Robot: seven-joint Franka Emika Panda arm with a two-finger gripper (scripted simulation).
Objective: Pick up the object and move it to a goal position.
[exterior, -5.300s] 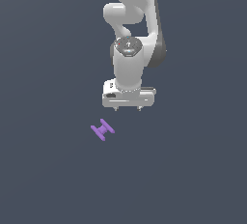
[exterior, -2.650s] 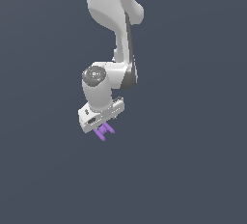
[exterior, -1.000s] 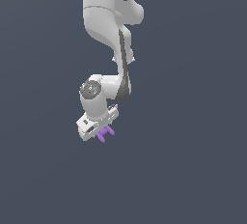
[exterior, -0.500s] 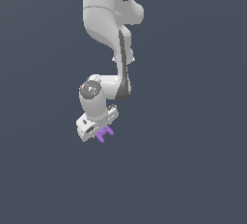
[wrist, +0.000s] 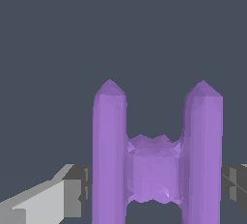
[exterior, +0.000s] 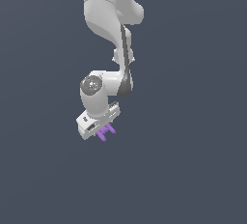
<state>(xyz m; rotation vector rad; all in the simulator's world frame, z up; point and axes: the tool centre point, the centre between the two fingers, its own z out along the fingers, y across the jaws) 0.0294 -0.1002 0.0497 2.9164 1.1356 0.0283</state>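
Between the pads (wrist: 79, 191) of a gripper (exterior: 100, 130) closed on its bars, the purple H-shaped piece (wrist: 157, 160) could slip if jolted.

Flat even simulator light, dim slate backdrop, no cast shadows, no glare, soft shading on the arm (exterior: 108, 20), coarse faceted edges, slightly soft render
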